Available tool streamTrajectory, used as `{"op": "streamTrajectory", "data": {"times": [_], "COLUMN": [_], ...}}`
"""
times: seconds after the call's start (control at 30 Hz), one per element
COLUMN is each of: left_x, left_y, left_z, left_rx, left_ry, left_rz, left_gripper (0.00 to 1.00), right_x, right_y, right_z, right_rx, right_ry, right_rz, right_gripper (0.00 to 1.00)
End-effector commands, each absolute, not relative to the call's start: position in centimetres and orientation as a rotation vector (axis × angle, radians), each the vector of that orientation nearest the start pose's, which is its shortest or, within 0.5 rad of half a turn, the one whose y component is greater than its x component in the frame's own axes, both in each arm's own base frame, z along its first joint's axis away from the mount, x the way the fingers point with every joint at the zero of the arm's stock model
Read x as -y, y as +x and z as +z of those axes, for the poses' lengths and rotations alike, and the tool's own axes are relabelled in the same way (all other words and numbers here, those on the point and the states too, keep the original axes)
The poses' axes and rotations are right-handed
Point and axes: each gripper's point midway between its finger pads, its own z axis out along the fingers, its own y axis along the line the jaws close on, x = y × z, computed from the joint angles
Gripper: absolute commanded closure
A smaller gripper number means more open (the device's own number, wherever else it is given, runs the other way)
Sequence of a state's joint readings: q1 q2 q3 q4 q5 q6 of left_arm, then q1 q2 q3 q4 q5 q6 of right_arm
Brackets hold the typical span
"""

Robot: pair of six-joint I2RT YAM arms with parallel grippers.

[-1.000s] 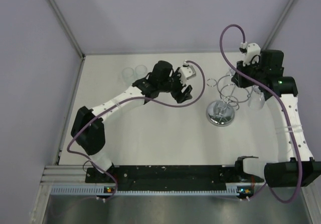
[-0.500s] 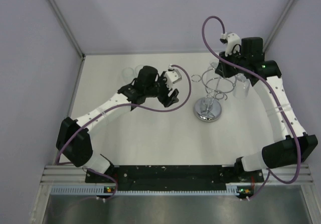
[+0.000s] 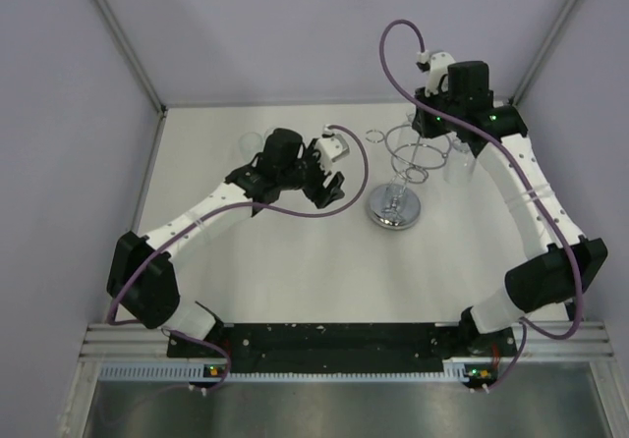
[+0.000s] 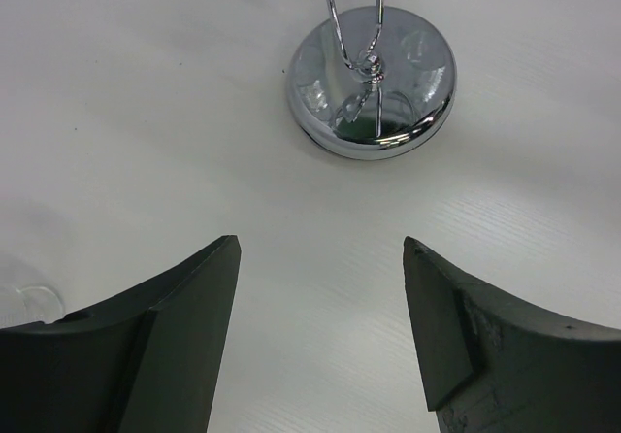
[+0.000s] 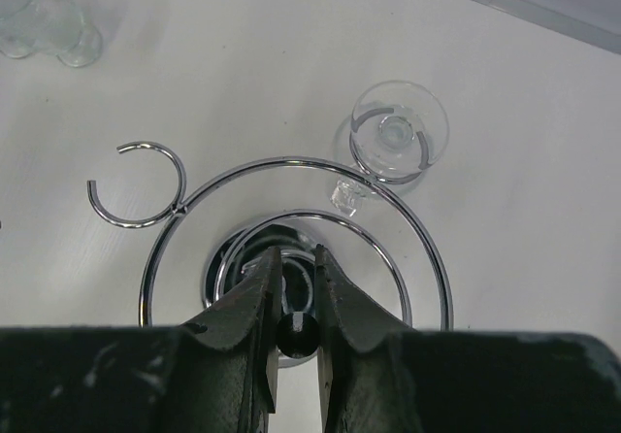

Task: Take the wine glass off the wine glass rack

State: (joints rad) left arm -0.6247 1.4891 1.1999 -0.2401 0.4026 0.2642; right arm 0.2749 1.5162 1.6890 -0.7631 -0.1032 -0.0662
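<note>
The right claw [image 5: 293, 254] was clenched on the top of the central stem of the wine glass rack [image 5: 291, 334], the fingers nearly together with the dark stem tip between them. Just beyond the fingertips curved the rack's chrome hoops. Further out and to the claw's right, the wine glass [image 5: 393, 137] hung in a ring, its foot resting on the wire. An empty ring [image 5: 136, 185] stood off to the claw's left, and other clear glassware [image 5: 49, 16] lay far ahead on the left.

The left claw [image 4: 320, 249] was released, jaws wide over bare counter [image 4: 146, 113], with the rack's mirror base [image 4: 371, 83] ahead of it and apart.

The step in hand seemed to be moving the rack to the left by its stem. Next, the free claw would likely need to rise to the glass, close on it and slide its foot out through the ring's gap.
</note>
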Motion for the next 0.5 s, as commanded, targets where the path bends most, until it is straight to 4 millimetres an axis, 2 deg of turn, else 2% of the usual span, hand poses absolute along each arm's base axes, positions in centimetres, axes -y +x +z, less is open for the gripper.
{"op": "streamTrajectory", "data": {"times": [0.0, 0.2, 0.47], "left_x": [30.2, 29.9, 28.8], "left_y": [32.1, 32.3, 32.3], "left_z": [22.9, 23.1, 22.8], "left_rx": [-1.721, -1.72, -1.73], "left_ry": [1.11, 1.098, 1.099], "left_rz": [-0.64, -0.635, -0.618], "left_gripper": [0.27, 0.27, 0.27], "right_x": [-14.4, -15.3, -15.3], "right_y": [42.8, 43.2, 41.0], "right_z": [41.0, 39.6, 37.9], "right_rx": [-1.773, -1.814, -1.879], "right_ry": [-0.329, -0.273, -0.251], "right_rz": [0.168, 0.118, 0.135], "right_gripper": [1.0, 1.0, 1.0]}}
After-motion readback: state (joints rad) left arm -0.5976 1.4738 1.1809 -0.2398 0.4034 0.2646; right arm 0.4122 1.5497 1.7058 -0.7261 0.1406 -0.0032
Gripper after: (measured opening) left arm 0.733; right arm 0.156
